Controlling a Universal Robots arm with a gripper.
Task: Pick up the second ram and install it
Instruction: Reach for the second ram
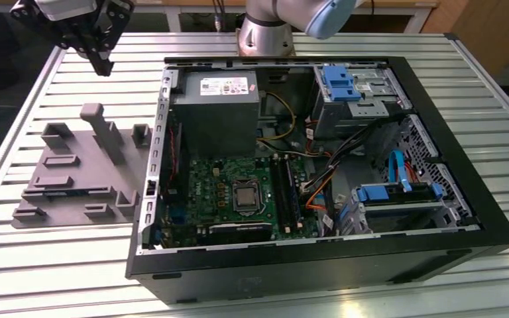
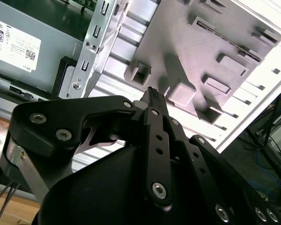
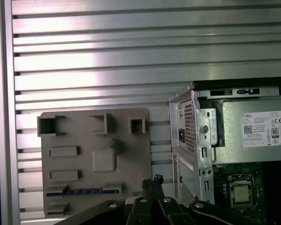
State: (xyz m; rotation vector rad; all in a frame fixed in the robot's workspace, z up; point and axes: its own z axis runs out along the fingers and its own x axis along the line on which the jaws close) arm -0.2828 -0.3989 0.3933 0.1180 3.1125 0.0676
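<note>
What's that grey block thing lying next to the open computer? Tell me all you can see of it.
The grey tray looks like matte plastic: a flat base with raised blocks, square pockets and one tall upright post. It lies flat on the slatted metal table, close beside the open computer case, on the exterior view's left. A thin blue-green memory stick sits on edge in one slot. The gripper hangs clear of it.
</note>
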